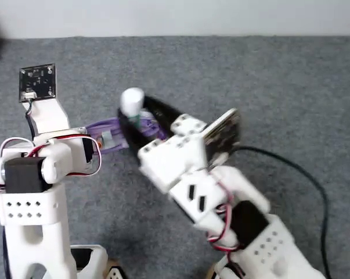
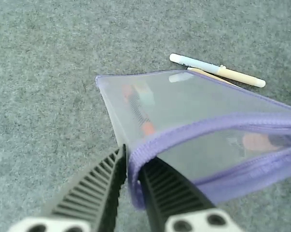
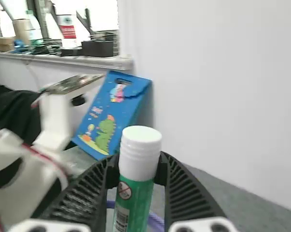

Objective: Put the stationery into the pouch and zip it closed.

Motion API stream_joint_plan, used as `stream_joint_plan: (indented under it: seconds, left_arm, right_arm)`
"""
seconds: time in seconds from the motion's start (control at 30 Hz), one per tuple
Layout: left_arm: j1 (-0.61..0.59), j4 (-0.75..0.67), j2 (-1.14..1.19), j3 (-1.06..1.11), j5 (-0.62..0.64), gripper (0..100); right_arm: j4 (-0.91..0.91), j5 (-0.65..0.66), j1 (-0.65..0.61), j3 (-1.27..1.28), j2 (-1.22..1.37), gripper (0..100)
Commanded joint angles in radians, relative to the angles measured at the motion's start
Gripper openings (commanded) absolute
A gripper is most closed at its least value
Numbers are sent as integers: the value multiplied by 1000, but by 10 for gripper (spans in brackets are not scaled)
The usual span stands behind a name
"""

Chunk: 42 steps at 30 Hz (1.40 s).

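Translucent fabric pouch with purple zip trim (image 2: 184, 106) is being held up above the grey carpeted tabletop (image 2: 39, 72). Its near rim is being clamped between the ribbed black fingers of the left end effector (image 2: 131, 157), probably to hold the mouth open and steady. Close above it, the right end effector (image 3: 136, 162) is gripping a white-capped green glue stick (image 3: 135, 179) upright, seemingly ready for dropping in. Beyond, a white-and-yellow pen (image 2: 217, 71) is lying just beside the pouch, not yet packed.
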Motion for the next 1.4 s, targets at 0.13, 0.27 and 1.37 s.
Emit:
stream_joint_plan:
  seconds: [0.13,0.27,1.37]
  left_arm:
    - [3,-14,5,-1,12,13]
    - [3,-17,3,22,25,13]
    - [3,-17,5,21,32,13]
  right_arm:
    - [-334,124,-41,186,1,8]
    - [-441,144,-41,209,67,8]
    - [-194,49,160,184,81,204]
